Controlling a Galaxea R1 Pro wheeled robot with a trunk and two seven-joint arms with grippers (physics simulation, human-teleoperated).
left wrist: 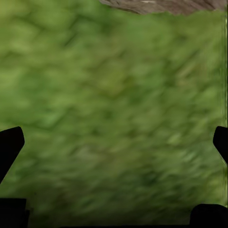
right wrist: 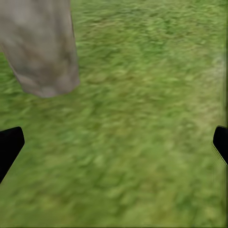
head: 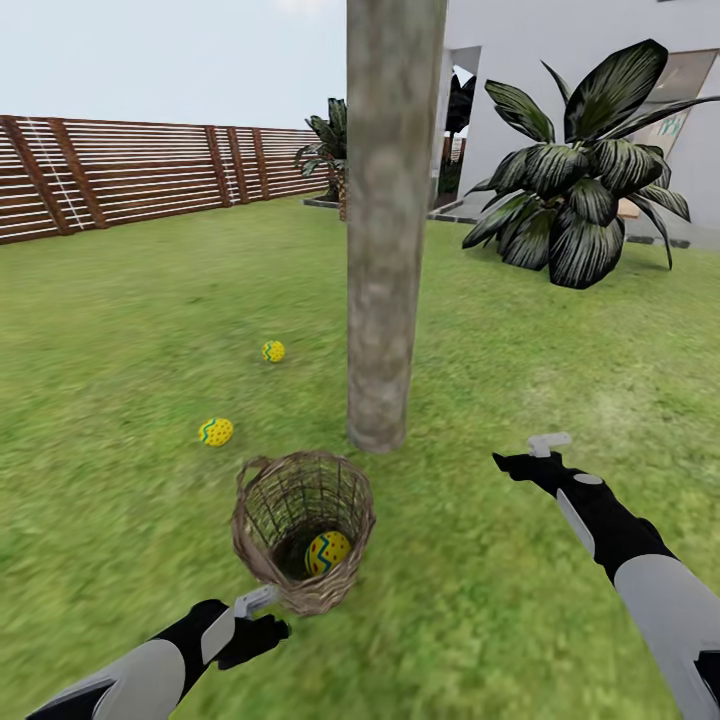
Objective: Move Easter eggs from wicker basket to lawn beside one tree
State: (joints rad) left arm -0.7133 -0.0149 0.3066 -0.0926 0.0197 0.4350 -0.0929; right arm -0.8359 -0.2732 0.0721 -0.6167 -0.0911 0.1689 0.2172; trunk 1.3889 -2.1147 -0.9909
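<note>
The brown wicker basket [head: 303, 530] stands on the lawn [head: 120, 330] just in front of the tree trunk [head: 385, 250]. One yellow Easter egg with a blue zigzag [head: 327, 552] lies inside it. Another egg [head: 216, 431] rests on the grass left of the trunk, and a further one [head: 273, 351] lies beyond it. My left gripper [head: 262, 628] hovers low by the basket's near left side, open and empty; its wrist view looks at grass [left wrist: 114, 118]. My right gripper [head: 520, 462] is out to the right of the trunk [right wrist: 40, 47], open with nothing between its fingers.
A large dark broad-leaved plant [head: 580, 190] grows at the back right before the white house [head: 560, 60]. A brown slatted fence [head: 130, 175] runs along the far left. Open grass stretches to the left and right of the tree.
</note>
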